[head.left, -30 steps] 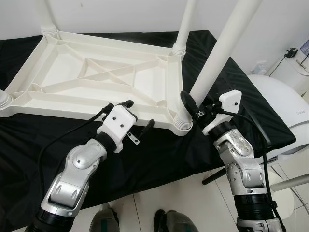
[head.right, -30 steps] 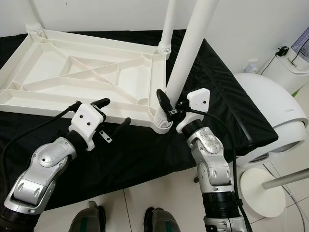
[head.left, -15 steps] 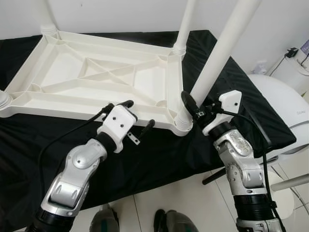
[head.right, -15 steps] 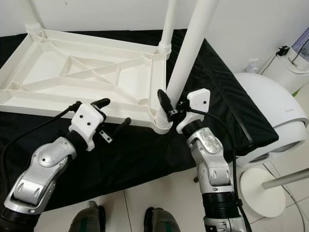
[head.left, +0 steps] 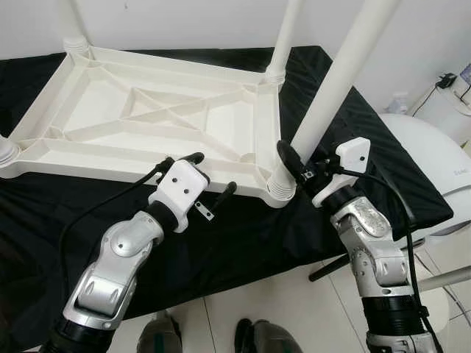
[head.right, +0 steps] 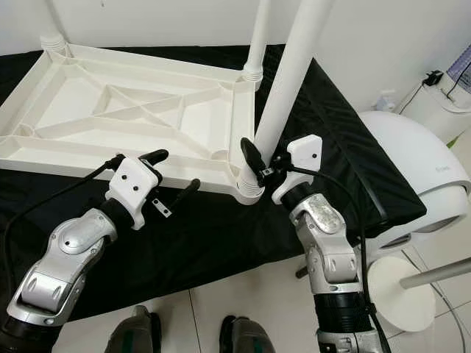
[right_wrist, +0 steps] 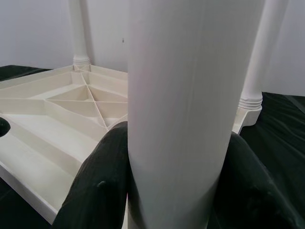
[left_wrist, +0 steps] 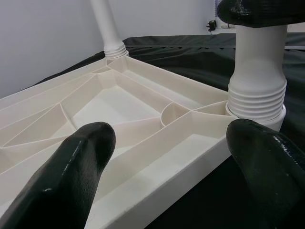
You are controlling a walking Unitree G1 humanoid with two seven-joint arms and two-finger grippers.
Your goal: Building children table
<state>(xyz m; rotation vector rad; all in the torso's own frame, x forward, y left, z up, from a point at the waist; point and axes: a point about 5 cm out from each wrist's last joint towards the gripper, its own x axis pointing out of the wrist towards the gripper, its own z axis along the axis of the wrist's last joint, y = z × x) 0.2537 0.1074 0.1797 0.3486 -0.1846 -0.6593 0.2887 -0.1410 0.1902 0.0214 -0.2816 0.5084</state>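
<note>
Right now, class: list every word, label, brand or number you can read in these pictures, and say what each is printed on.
No text here can be read.
Small grey marking on the white rounded shell: too small and blurred to read.
White table top and leg: no writing seen.

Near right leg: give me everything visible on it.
The near right leg is a plain white round tube, plastic by the look, with a ribbed collar at its base. It stands in the corner socket of the upturned tabletop, which lies on a black cloth, and leans slightly towards the camera, its top out of frame. The right gripper clamps it just above the collar, one finger on each side.
</note>
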